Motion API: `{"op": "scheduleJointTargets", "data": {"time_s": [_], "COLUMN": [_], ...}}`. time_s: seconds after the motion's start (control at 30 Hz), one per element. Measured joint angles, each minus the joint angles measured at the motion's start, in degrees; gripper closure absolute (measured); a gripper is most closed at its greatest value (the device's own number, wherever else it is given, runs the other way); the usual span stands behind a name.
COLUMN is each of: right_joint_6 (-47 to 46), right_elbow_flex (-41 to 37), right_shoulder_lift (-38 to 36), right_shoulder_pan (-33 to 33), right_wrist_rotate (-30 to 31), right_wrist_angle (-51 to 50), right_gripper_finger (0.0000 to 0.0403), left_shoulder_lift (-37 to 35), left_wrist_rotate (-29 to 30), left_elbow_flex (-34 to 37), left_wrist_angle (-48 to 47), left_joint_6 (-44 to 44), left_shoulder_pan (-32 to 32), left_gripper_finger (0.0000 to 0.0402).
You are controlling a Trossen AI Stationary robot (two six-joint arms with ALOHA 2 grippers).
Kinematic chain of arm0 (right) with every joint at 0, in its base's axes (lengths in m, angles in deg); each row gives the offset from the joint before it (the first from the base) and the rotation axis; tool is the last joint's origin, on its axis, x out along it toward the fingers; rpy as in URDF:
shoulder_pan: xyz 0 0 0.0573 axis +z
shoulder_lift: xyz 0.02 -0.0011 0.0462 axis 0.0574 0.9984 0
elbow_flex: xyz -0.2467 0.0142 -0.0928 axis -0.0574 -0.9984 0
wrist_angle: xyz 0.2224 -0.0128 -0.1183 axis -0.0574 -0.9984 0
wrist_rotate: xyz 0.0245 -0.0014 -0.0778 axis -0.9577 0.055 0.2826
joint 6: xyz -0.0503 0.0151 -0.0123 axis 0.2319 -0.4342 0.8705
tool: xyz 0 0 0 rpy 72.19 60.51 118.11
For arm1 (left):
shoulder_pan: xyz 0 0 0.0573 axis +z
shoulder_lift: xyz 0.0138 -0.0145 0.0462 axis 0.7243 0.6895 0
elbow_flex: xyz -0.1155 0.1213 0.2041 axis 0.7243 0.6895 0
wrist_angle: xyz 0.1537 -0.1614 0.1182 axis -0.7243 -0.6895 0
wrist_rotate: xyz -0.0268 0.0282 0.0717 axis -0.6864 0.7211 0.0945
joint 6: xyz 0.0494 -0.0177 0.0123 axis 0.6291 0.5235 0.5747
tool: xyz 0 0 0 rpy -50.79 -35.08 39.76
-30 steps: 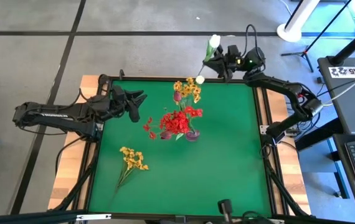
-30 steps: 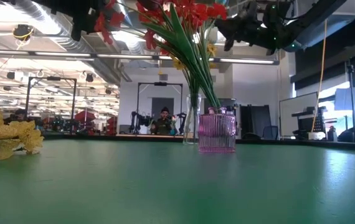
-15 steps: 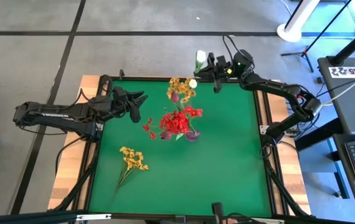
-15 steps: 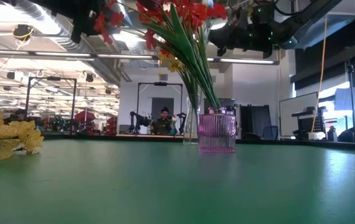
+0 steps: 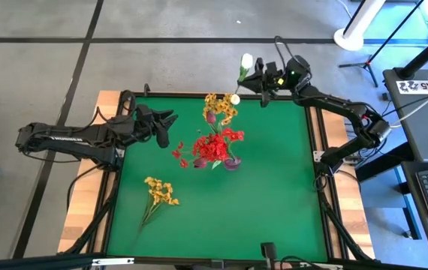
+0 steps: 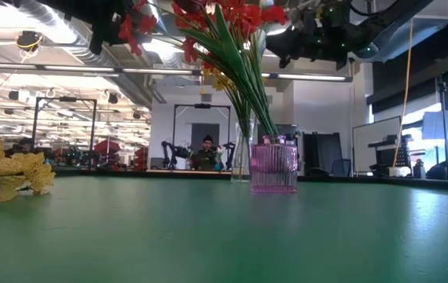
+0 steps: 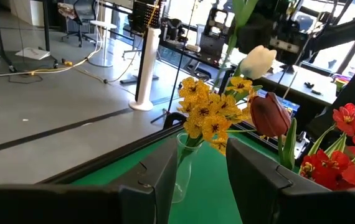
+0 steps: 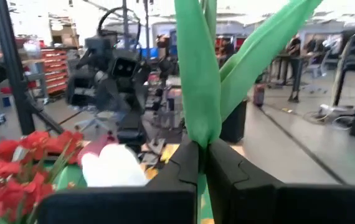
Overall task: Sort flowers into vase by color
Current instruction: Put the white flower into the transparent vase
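Between right jaws, white tulip [image 8: 197, 81] stem

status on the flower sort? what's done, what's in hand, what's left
Done: the red flowers stand in the purple vase, and a yellow bunch stands in the clear vase with a dark red tulip beside it.
In hand: the right gripper is shut on a white tulip stem, high over the far edge.
Left: the yellow flowers lying on the mat; the left gripper waits empty.

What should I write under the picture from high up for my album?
Right gripper holds a white tulip by its stem near the far table edge.
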Motion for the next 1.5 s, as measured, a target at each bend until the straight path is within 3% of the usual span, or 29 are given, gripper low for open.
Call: {"op": "scheduleJointTargets", "data": {"time_s": [0.53,0.87,1.07,1.23,1.5], "right_joint_6": [0.4,10.6,12.1,12.2,12.3], "right_elbow_flex": [2.7,2.7,2.6,2.6,2.6], "right_shoulder_lift": [-0.2,-0.1,-0.1,-0.1,-0.1], "right_shoulder_pan": [1.0,1.0,1.0,1.0,1.0], "right_wrist_rotate": [-0.5,3.7,3.2,3.1,3.3], "right_wrist_angle": [-1.2,-19.3,-21.8,-23.0,-24.4], "right_gripper_finger": [0.0392,0.0391,0.0386,0.0347,0.0240], "left_shoulder_lift": [0.0,0.0,0.0,0.0,0.0], "left_wrist_rotate": [0.7,0.7,0.8,0.8,0.8], "left_elbow_flex": [0.0,0.0,0.0,0.0,0.0], "left_wrist_angle": [-0.8,-0.9,-0.9,-0.9,-0.9], "left_joint_6": [0.5,0.5,0.4,0.4,0.3], "left_shoulder_pan": [0.0,0.0,0.0,0.0,0.0], "left_gripper_finger": [0.0269,0.0269,0.0269,0.0269,0.0269]}}
